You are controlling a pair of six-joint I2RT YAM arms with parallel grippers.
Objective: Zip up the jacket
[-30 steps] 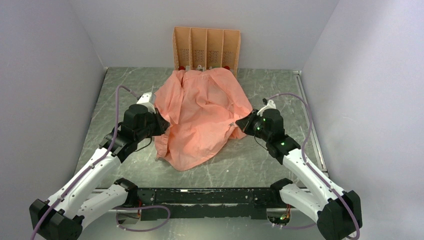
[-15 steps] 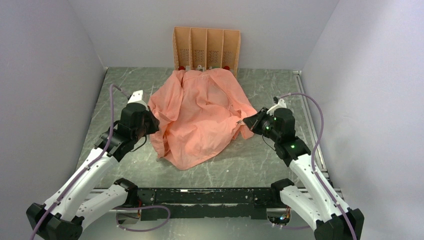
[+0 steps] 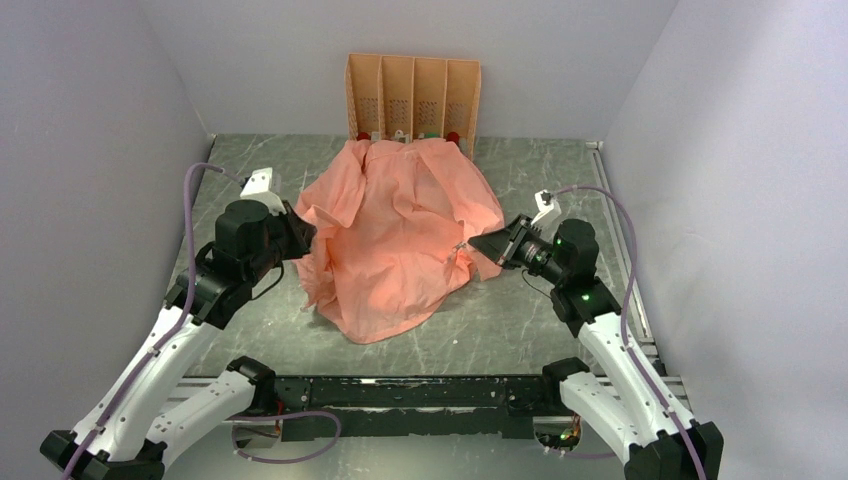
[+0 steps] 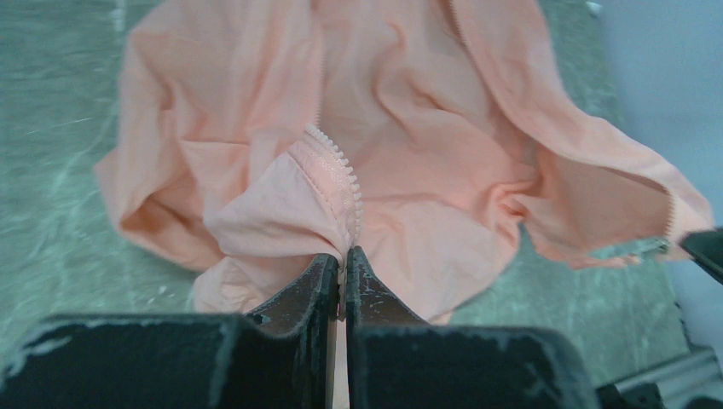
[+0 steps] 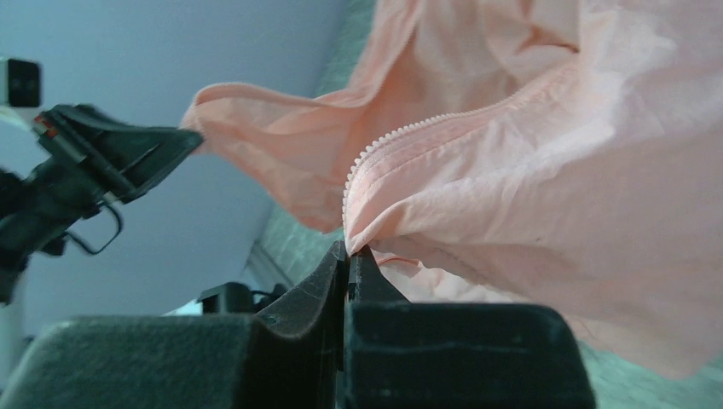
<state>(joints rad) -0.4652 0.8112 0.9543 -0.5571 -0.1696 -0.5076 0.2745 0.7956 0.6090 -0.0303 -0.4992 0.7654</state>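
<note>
Both left hand (image 4: pixel 343 257) and right hand (image 5: pixel 349 252) closed on jacket (image 3: pixel 395 235) zipper teeth (image 4: pixel 338 158), wrist-views only.

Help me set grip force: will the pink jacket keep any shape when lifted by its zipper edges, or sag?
Probably floppy: the jacket drapes in creases between the left gripper and right gripper. Likely light: the fabric looks thin, and small pinches hold its edges up. The zipper teeth may aid grip.
</note>
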